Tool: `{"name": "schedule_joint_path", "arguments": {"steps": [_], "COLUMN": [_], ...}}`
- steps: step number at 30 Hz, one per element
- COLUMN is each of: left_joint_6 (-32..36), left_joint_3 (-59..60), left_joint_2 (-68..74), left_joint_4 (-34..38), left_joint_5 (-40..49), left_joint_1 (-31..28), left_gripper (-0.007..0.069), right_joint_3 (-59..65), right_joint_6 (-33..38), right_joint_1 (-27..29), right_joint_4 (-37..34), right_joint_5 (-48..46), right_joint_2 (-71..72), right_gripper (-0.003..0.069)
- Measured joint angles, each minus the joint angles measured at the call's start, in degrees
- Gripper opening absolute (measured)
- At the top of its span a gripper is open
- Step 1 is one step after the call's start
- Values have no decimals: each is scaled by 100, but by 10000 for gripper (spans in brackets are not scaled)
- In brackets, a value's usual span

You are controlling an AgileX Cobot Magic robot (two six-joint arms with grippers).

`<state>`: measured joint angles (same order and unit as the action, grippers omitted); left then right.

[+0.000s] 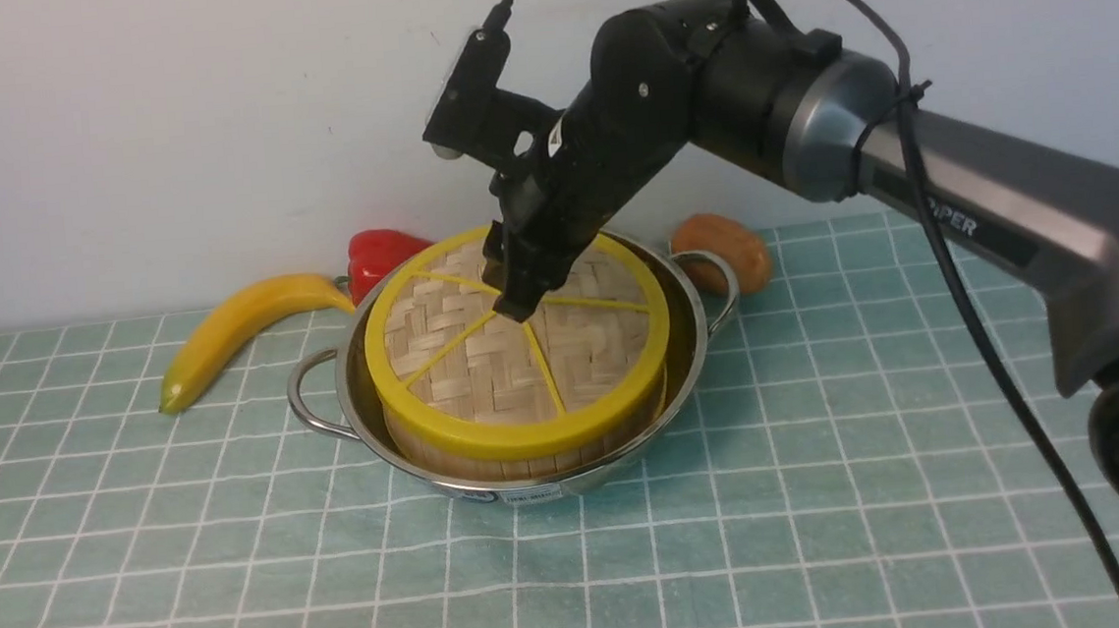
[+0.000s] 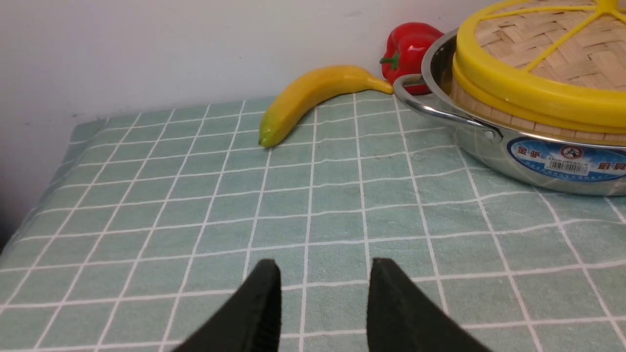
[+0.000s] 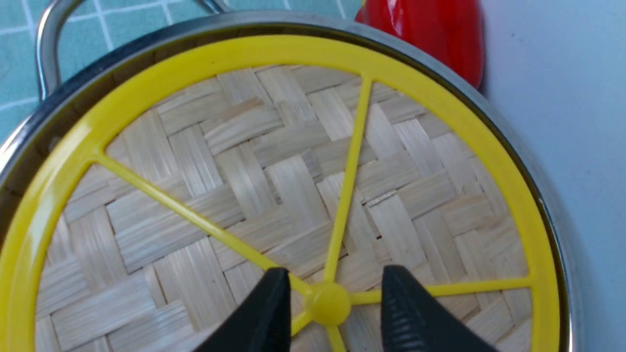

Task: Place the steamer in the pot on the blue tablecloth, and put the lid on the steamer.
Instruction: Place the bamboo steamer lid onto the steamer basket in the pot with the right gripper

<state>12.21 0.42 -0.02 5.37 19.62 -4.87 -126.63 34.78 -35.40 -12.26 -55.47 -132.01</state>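
Note:
The steel pot (image 1: 532, 488) stands on the blue tablecloth (image 1: 828, 492). The steamer (image 1: 452, 459) sits inside it, with only its pale wood wall showing. The lid (image 1: 512, 342) lies flat on top of the steamer. My right gripper (image 1: 514, 293) hangs over the lid's middle. In the right wrist view its jaws (image 3: 333, 269) are open on either side of the yellow centre knob (image 3: 327, 303), with a gap on both sides. My left gripper (image 2: 323, 261) is open and empty, low over the cloth, apart from the pot (image 2: 489, 151). The left arm is out of the front view.
A banana (image 1: 235, 327) lies to the left of the pot. A red pepper (image 1: 378, 253) sits behind the pot by the wall. A brown oval food item (image 1: 722, 248) lies behind the pot's right handle. The white wall runs close behind them.

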Motion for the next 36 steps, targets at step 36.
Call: {"name": "schedule_joint_path", "arguments": {"steps": [36], "left_joint_6": [0], "left_joint_3": [0], "left_joint_2": [0], "left_joint_4": [0], "left_joint_5": [0], "left_joint_1": [0], "left_gripper": [243], "right_joint_3": [-1], "right_joint_6": [-595], "right_joint_1": [-11], "right_joint_4": [230], "right_joint_5": [527], "right_joint_2": [-306], "right_gripper": [241]}}
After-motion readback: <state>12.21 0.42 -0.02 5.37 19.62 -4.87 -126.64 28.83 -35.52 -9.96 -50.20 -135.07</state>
